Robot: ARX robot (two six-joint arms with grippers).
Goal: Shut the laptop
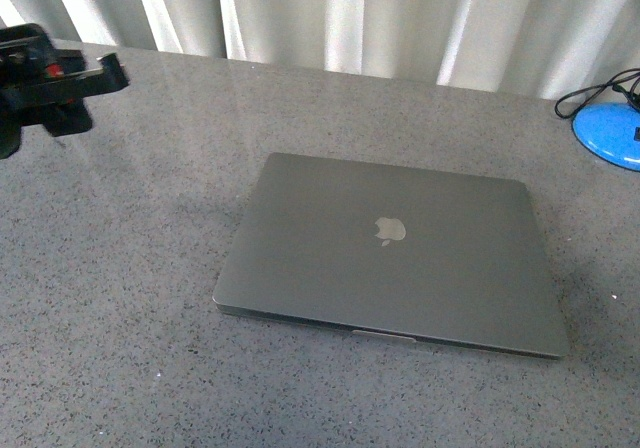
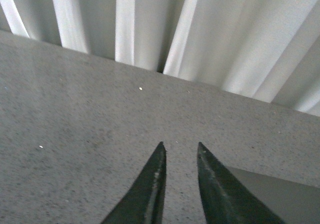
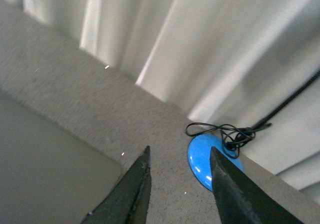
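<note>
A: Laptop [image 1: 390, 253] at centre of table [image 1: 120, 268], lid flat down, logo up, front edge toward 6 o'clock. Looks shut already.

B: Agreed. Task judged done or nearly so. Grippers?

A: Left gripper [image 1: 75, 83] at 10 o'clock in front view, raised off the table, well apart from laptop. Probably pulled clear so as not to catch the lid. Left wrist view: left gripper [image 2: 179, 149] with jaws slightly apart, nothing between them, only bare table under the tips, laptop corner [image 2: 280, 196] just beside one finger.

B: Right one?

A: Not visible in front view. Right wrist view only: right gripper [image 3: 180, 156] with jaws apart, empty, hanging over table near the laptop's edge [image 3: 45, 169]. Held off, no contact seen.

B: Other things around?

A: Blue disc base [image 1: 610, 133] at 2 o'clock with black cable [image 1: 600, 93] coiled on it, well apart from laptop. Same base [image 3: 205, 159] seen between the right gripper's fingers in the wrist view. White curtain [image 1: 350, 18] along 12 o'clock behind the table.

B: Anything in the way?

A: Nothing on the lid, nothing beside it. Only risk judged: right arm swinging toward the cable at 2 o'clock. Cannot tell whether lid is fully latched; thin seam along front edge only.
</note>
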